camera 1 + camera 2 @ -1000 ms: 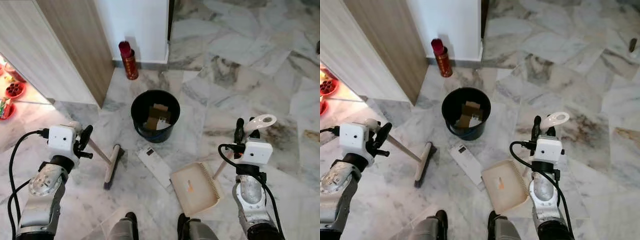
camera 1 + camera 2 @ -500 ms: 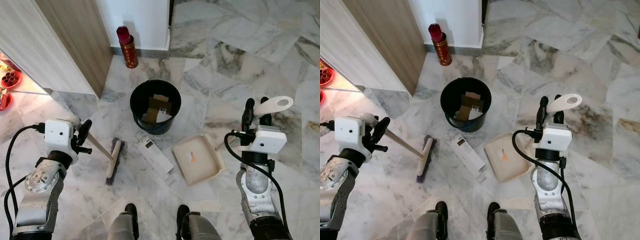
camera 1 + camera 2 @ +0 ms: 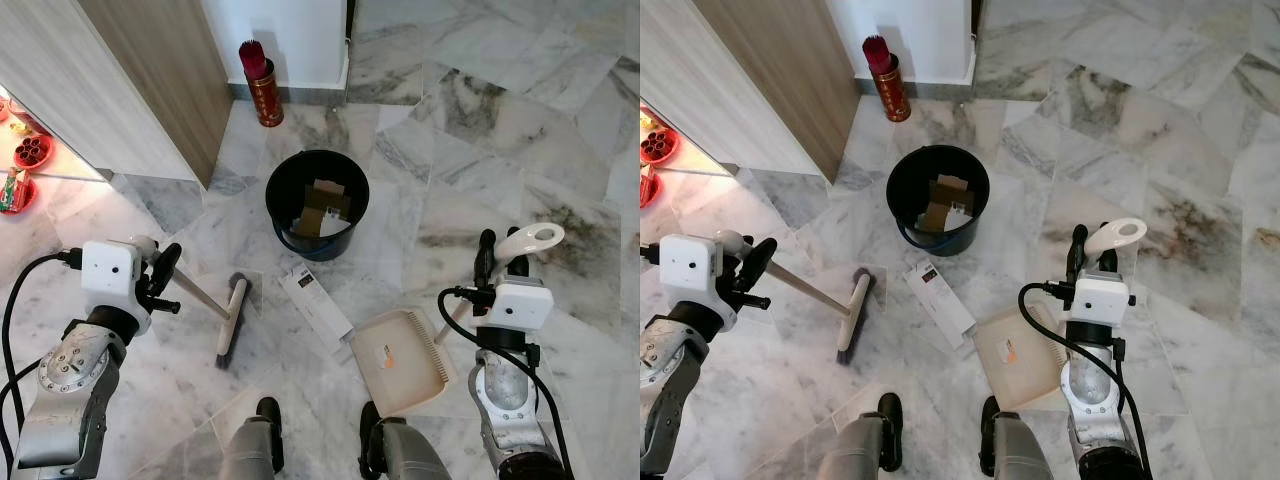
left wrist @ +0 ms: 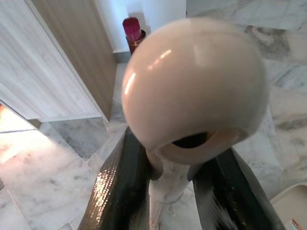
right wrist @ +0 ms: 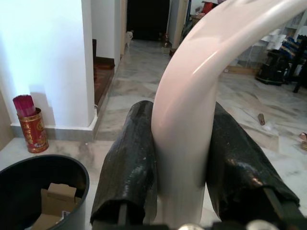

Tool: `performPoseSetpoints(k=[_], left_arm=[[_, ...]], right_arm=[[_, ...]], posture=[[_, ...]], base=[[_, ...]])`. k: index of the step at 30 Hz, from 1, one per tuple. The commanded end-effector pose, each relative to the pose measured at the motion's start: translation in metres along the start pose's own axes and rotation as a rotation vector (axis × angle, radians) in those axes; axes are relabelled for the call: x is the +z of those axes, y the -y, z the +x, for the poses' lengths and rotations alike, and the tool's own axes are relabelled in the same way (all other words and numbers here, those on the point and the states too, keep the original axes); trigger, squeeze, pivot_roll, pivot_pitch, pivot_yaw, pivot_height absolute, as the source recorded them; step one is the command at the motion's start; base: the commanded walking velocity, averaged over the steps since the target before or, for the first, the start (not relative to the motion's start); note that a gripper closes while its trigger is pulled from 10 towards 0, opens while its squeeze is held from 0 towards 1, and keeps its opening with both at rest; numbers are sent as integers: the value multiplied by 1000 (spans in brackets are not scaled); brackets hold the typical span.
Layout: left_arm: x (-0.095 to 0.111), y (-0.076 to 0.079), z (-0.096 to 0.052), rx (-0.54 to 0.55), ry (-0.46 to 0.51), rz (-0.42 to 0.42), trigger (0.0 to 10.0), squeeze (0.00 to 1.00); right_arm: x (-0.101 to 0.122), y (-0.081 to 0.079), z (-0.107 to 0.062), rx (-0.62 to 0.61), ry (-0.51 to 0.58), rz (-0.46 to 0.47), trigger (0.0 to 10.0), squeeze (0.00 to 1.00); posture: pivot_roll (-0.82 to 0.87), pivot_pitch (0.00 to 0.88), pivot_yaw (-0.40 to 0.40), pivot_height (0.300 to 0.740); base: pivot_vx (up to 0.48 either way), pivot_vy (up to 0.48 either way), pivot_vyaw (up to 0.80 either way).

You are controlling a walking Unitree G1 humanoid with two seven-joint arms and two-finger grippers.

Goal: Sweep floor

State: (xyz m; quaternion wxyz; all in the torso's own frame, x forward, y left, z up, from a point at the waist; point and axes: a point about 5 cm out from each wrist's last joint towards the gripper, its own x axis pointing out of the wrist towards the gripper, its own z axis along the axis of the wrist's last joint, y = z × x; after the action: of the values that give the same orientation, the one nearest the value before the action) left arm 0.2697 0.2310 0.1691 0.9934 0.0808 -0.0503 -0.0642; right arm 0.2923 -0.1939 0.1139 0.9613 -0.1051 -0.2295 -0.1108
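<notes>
My left gripper is shut on the cream handle of a broom, whose dark brush head rests on the marble floor in front of my left foot. The handle's round end looms between the black fingers. My right gripper is shut on the looped white handle of a cream dustpan, which lies low by my right foot with a small orange scrap in it. A flat white box lies on the floor between brush and dustpan.
A black bucket holding cardboard pieces stands just beyond the white box. A red canister of sticks stands by the white wall corner. A wooden door panel runs along the left, with red dishes beyond it.
The right gripper has lowered the dustpan's handle a little. The broom has barely moved. The camera has shifted a little.
</notes>
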Motion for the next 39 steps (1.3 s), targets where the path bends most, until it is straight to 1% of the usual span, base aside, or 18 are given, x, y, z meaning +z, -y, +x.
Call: performPoseSetpoints(k=[1,4,5,7,11,14,15,16,19,20,21,22,23,24,28,32,34,39], left_arm=[[-10,-7,-9,23,-68,-6,10000,0],[-10,-5,-6,27,-64,-22,10000,0],[-10,-5,-6,27,-64,-22,10000,0],[-10,-4,-3,30,-59,-28,10000,0],[-9,-3,2,37,-46,-36,10000,0],[-9,-4,5,39,-40,-38,10000,0],[-9,-4,7,40,-38,-40,10000,0],[-9,-4,7,40,-38,-40,10000,0],[-9,-3,10,38,-32,-43,10000,0],[-9,-2,12,33,-28,-48,10000,0],[-9,-1,12,29,-26,-52,10000,0],[-8,1,14,21,-23,-60,10000,0],[-8,1,14,21,-23,-60,10000,0],[-8,3,15,13,-22,-65,10000,0],[-9,4,15,0,-20,-74,10000,0],[-9,6,16,-11,-20,-87,10000,0],[-10,6,17,-13,-21,-89,10000,0],[-10,13,20,-44,-24,-107,10000,0]], right_arm=[[-8,2,-8,21,-40,-32,10000,0],[-4,3,0,26,-18,-40,10000,0],[-4,3,0,26,-18,-40,10000,0],[1,3,7,22,11,-57,10000,0],[9,3,20,12,60,-141,10000,0],[8,-1,23,23,43,-108,10000,0],[6,-4,21,37,25,-93,10000,0],[6,-4,21,37,25,-93,10000,0],[-2,-10,15,36,-35,-35,10000,0],[-10,-11,10,3,-101,-2,10000,0],[-13,-10,7,-13,-123,6,10000,0],[-19,-9,2,-33,-157,2,10000,0],[-19,-9,2,-33,-157,2,10000,0],[-23,-8,-2,-40,-177,-6,10000,0],[-28,-5,-10,-49,-197,-33,10000,0],[-29,2,-9,-59,-195,-40,10000,0],[-29,2,-8,-61,-193,-41,10000,0],[-28,10,-1,-90,-190,-67,10000,0]], posture=[[239,451,79,740],[231,444,71,740],[231,444,71,740],[225,434,65,740],[216,411,57,740],[210,397,54,740],[210,394,53,740],[210,394,53,740],[206,385,54,740],[203,378,53,740],[202,376,54,740],[205,372,57,740],[205,372,57,740],[208,369,59,740],[213,364,64,740],[214,362,67,740],[212,358,67,740],[209,344,67,740]], base=[[0,0,0],[0,0,0],[0,0,0],[0,0,0],[0,0,0],[0,0,0],[0,0,0],[0,0,0],[0,0,0],[0,0,0],[0,0,0],[0,0,0],[0,0,0],[0,0,0],[0,0,0],[0,0,0],[0,0,0],[0,0,0]])
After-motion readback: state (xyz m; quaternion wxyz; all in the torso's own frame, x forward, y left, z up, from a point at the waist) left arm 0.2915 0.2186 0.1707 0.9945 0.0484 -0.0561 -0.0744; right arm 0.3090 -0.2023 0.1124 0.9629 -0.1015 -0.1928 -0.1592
